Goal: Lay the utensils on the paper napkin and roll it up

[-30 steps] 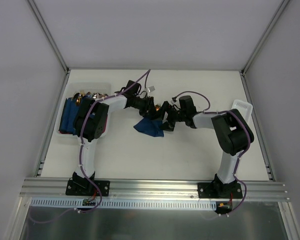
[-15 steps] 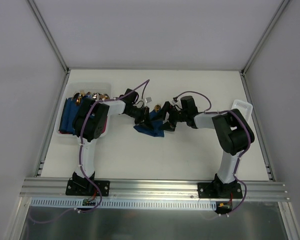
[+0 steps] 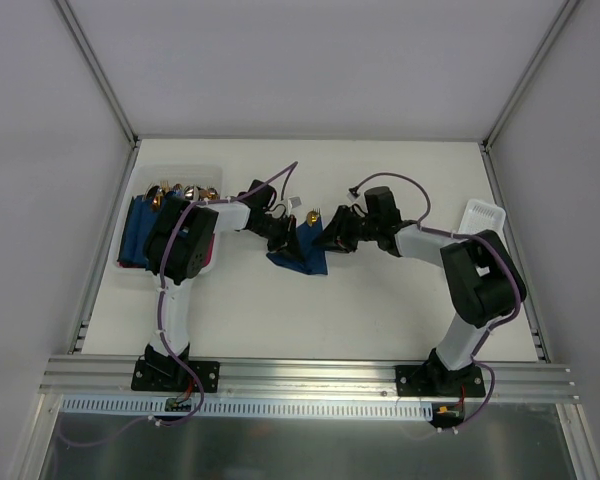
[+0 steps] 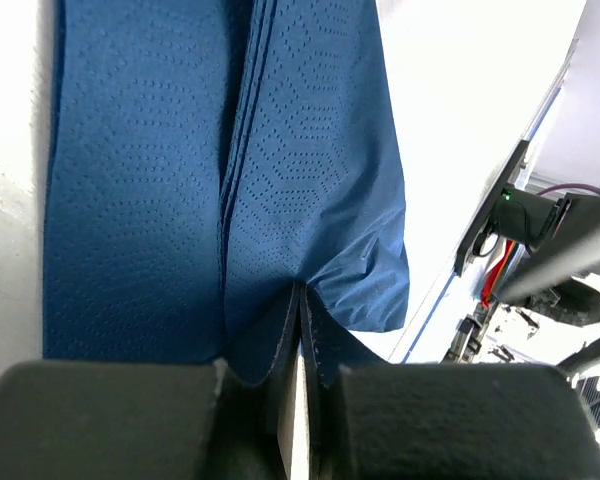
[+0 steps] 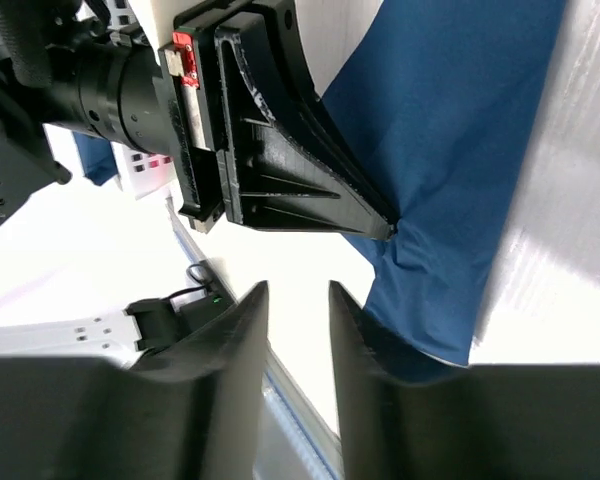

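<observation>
The dark blue paper napkin [image 3: 305,258] lies crumpled at the table's middle, one edge lifted. My left gripper [image 3: 286,238] is shut on a fold of the napkin [image 4: 310,170], the sheet pinched between its jaws [image 4: 300,305]. My right gripper [image 3: 332,234] hovers at the napkin's right edge. In the right wrist view its jaws [image 5: 298,292] stand narrowly open with nothing between them, the napkin [image 5: 450,140] just beside them. Of the utensils, a gold fork head [image 3: 313,212] shows, between the two grippers; others show in the tray at the left.
A clear tray [image 3: 210,172] at the left holds dark blue rolls [image 3: 140,232] with metallic cutlery heads. A white basket [image 3: 483,213] sits at the right edge. Purple cables loop above both wrists.
My left gripper has shut on the napkin's fold. My right gripper's jaws have narrowed a lot, and the right arm's elbow has swung out to the right.
</observation>
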You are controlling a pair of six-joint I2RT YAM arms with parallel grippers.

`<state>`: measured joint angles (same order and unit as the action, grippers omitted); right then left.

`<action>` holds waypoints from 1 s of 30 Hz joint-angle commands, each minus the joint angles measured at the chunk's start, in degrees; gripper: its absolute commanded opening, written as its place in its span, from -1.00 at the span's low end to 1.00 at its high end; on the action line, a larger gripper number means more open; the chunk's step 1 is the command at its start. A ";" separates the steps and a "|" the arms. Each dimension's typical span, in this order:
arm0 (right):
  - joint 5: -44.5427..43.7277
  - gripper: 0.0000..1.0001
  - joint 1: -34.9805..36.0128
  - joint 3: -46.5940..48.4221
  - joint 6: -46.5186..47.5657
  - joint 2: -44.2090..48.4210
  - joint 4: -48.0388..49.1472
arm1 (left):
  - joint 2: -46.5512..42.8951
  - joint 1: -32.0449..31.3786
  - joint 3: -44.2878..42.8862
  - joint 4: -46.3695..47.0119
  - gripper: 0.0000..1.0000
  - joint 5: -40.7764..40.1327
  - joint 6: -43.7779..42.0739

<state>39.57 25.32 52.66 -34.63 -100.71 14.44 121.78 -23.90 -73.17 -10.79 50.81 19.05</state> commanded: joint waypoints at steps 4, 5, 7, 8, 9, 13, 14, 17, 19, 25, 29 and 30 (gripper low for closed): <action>-9.94 -0.63 3.50 1.74 3.08 3.41 -6.35 | -1.72 0.43 1.62 -1.43 -1.00 -4.66 -0.06; -11.69 -0.66 3.85 2.09 2.99 3.15 -6.70 | -1.72 0.43 1.62 -1.43 -1.00 -4.66 0.02; -13.55 -0.76 4.65 3.23 3.25 2.45 -7.93 | -1.72 0.43 1.71 -1.34 -1.00 -4.66 0.02; -14.69 -0.78 4.91 4.89 3.69 1.40 -9.32 | -1.80 0.43 1.89 -1.34 -1.00 -4.84 -0.06; -15.48 -0.80 5.44 5.77 4.04 0.95 -10.30 | -1.98 0.52 1.89 -1.34 -1.00 -4.84 -0.15; -18.91 -0.91 6.84 10.17 6.77 -1.50 -15.22 | -2.24 0.52 2.33 -1.34 -1.00 -5.02 -0.24; -20.40 -0.92 7.19 11.13 7.29 -2.12 -18.53 | -2.33 0.52 2.50 -1.34 -1.00 -5.10 -0.24; -23.47 -0.96 8.69 13.60 9.40 -4.49 -22.94 | -2.60 0.52 2.85 -1.43 -1.00 -5.02 0.02; -24.63 -0.97 9.22 14.66 10.46 -6.43 -24.27 | -2.86 0.52 3.03 -1.43 -1.00 -5.01 0.20; -26.83 -0.99 9.92 15.89 11.78 -10.47 -27.71 | -3.91 0.52 4.26 -1.43 -1.00 -5.19 0.29; -27.62 -1.00 10.10 16.68 12.92 -12.67 -30.34 | -4.09 0.43 5.22 -1.43 -1.00 -5.19 0.03; -27.62 -1.00 10.19 16.86 13.01 -12.93 -30.78 | -4.26 0.43 5.49 -1.43 -1.00 -5.28 -0.24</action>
<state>16.53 35.48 68.55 -24.56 -111.61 -10.26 119.33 -23.90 -69.71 -9.74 49.30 20.16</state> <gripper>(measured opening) 0.007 0.006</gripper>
